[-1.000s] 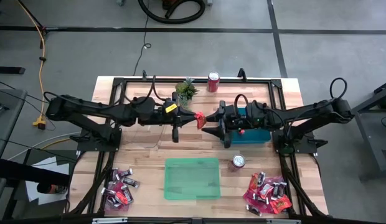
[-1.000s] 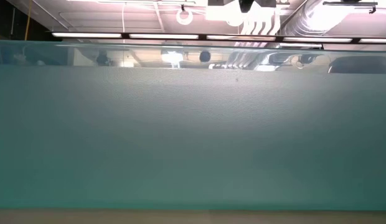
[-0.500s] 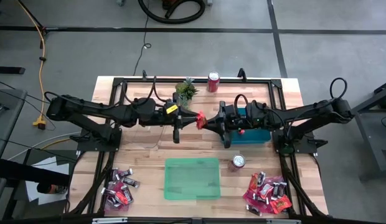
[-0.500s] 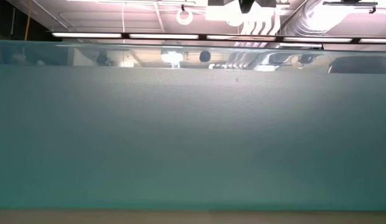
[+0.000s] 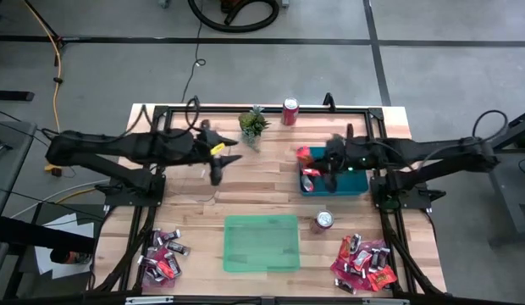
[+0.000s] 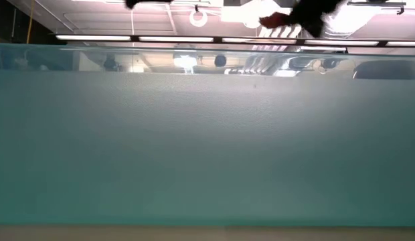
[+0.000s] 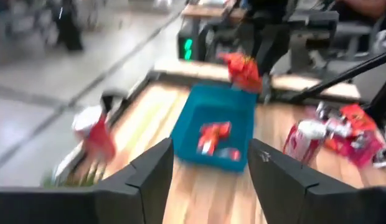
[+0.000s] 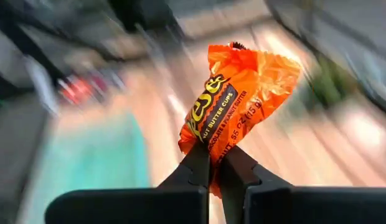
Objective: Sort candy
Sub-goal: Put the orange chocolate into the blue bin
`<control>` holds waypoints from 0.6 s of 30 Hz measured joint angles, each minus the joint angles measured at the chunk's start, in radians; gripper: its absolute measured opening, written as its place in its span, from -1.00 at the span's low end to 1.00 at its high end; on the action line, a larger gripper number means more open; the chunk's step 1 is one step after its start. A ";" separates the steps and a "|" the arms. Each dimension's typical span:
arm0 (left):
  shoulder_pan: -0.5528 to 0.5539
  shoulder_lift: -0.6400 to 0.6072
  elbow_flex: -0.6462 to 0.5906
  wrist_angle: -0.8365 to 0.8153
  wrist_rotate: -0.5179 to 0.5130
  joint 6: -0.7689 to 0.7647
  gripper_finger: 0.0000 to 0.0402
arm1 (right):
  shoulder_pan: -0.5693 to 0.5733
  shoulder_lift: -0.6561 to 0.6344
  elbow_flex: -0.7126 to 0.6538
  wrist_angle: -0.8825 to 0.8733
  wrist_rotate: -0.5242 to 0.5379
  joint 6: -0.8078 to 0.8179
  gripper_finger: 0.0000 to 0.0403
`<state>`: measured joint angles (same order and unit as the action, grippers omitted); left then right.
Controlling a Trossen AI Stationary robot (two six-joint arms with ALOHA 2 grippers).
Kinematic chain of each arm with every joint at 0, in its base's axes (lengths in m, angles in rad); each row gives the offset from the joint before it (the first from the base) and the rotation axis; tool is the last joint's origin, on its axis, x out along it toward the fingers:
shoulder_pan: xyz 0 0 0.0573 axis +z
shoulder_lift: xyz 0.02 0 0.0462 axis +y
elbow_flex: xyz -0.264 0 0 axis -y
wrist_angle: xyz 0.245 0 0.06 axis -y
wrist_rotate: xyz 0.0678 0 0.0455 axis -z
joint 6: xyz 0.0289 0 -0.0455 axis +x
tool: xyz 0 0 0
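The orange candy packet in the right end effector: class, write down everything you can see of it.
The orange candy packet is a crinkled, glossy wrapper that looks like plastic film, with a yellow brand logo and small dark print. The right end effector is shut on its lower edge, so it stands upright above the two dark fingers. In the high view it hangs over the upper-left corner of the blue tray, which already holds other red-orange packets. Nothing else touches it.

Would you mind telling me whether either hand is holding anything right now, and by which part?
The right hand pinches an orange candy packet by its lower edge, above the blue tray. The left hand is open and holds nothing.
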<state>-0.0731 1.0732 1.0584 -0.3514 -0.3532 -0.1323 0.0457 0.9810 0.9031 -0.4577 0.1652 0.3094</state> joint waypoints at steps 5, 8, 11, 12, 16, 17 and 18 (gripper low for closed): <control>-0.009 -0.051 -0.026 -0.159 -0.024 -0.148 -0.01 | 0.000 -0.061 -0.026 -0.405 0.086 0.180 -0.99; -0.033 -0.076 -0.110 -0.065 -0.029 -0.202 0.00 | 0.000 -0.106 -0.123 -0.472 0.090 0.325 -0.99; -0.059 -0.079 -0.210 0.071 -0.044 -0.264 0.00 | -0.002 -0.150 -0.256 -0.463 0.089 0.534 -0.99; -0.069 -0.078 -0.239 0.106 -0.050 -0.284 0.00 | -0.008 -0.158 -0.295 -0.460 0.088 0.604 -0.99; -0.090 -0.068 -0.321 0.256 -0.059 -0.331 0.00 | -0.060 -0.160 -0.385 -0.437 0.076 0.800 -1.00; -0.093 -0.067 -0.333 0.270 -0.059 -0.338 0.00 | -0.076 -0.154 -0.395 -0.423 0.071 0.821 -1.00; -0.095 -0.067 -0.341 0.293 -0.059 -0.341 0.00 | -0.091 -0.145 -0.398 -0.411 0.071 0.834 -1.00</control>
<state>-0.1677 1.0065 0.7173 -0.0582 -0.4122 -0.4729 -0.0454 0.8362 0.5048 -0.8689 0.2361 1.1430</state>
